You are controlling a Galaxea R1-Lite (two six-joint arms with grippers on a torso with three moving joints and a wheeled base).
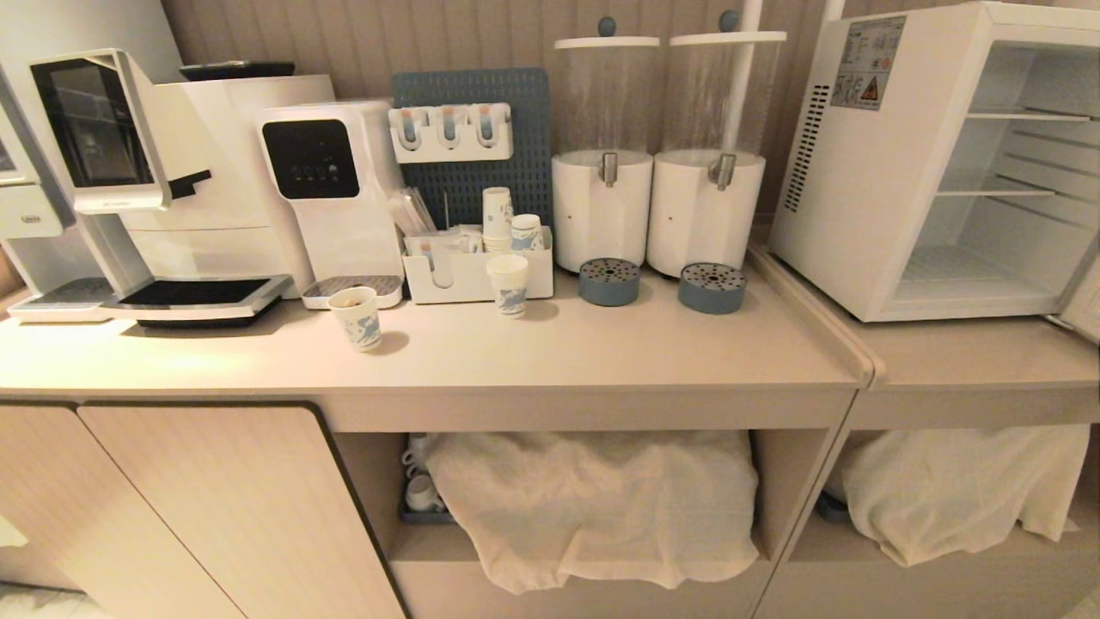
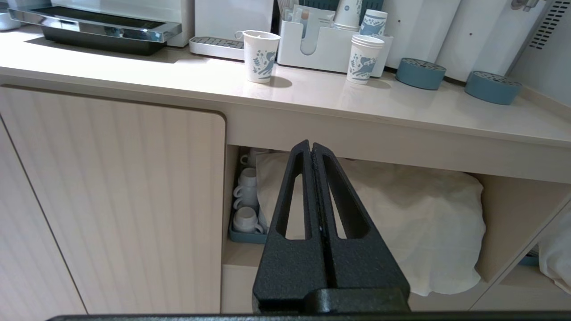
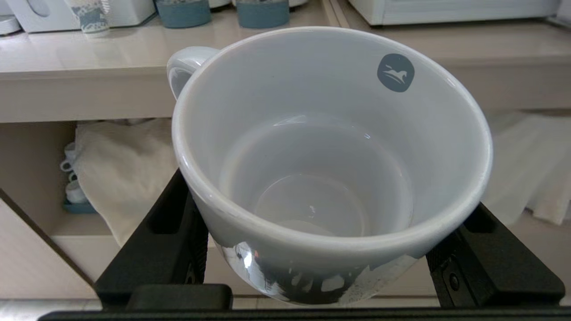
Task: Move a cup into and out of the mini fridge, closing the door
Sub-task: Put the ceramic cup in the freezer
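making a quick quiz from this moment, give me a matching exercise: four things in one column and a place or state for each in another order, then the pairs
Things
1. cup
2. mini fridge
3. left gripper
4. blue drip trays

Places or states
A. shut and holding nothing, in front of the lower cupboard shelf
B. held between the fingers of the right gripper, empty inside
C. on the counter under the taps of the two drink dispensers
D. at the right end of the counter, interior open to view with bare wire shelves

Pairs: 1-B, 2-D, 3-A, 4-C
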